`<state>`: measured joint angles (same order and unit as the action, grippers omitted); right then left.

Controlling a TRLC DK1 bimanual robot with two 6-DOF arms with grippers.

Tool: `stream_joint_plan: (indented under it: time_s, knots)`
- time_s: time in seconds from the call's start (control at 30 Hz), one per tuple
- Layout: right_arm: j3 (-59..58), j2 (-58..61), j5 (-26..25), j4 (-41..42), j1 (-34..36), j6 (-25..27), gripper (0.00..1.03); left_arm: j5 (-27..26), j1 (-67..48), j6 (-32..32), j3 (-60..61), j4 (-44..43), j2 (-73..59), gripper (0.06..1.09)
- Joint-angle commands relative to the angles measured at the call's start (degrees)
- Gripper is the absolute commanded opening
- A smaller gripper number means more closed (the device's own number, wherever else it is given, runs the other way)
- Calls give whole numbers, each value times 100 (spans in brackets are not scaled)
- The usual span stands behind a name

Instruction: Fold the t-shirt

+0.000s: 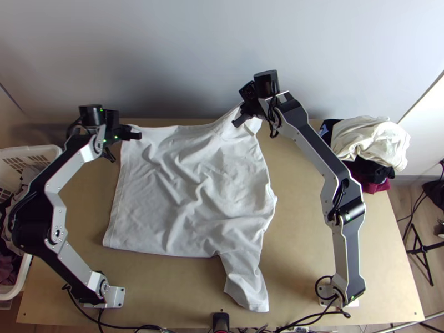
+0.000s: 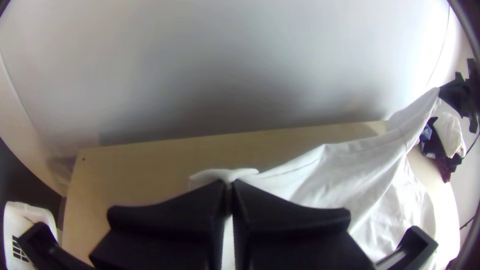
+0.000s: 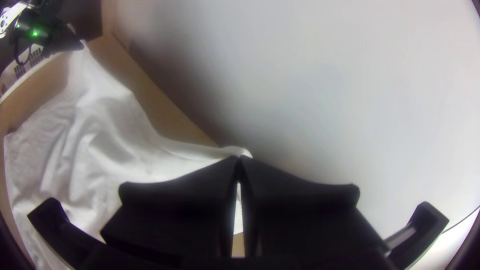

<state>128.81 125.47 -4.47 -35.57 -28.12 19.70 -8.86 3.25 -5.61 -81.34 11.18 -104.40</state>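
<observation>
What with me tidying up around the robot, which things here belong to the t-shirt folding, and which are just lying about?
Part of the job:
- white t-shirt, spread and wrinkled
- left hand, shut on its far left corner
- right hand, shut on its raised far right part
- table under it

Lying about:
- clothes pile, right
- white basket holding clothes, left

Open tabletop [image 1: 302, 222] runs beside the t-shirt [image 1: 183, 194] — but the right arm [image 1: 347, 244] walls its outer side.
</observation>
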Motion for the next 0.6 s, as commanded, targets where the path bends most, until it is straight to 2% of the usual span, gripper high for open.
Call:
stream_joint_plan:
  time_s: [0.0,0.13,0.3,0.57]
  knots:
    - [-427,-409,-116,340,-53,288,3,-107,317,16,39,42,289,10]
    - [-1333,-858,-116,587,-115,499,3,-212,546,24,48,104,368,10]
    - [-2431,-1508,-107,727,-291,508,3,-327,589,33,241,227,702,10]
    - [-3169,-2070,-80,718,-484,332,3,-371,466,-2,927,236,1334,9]
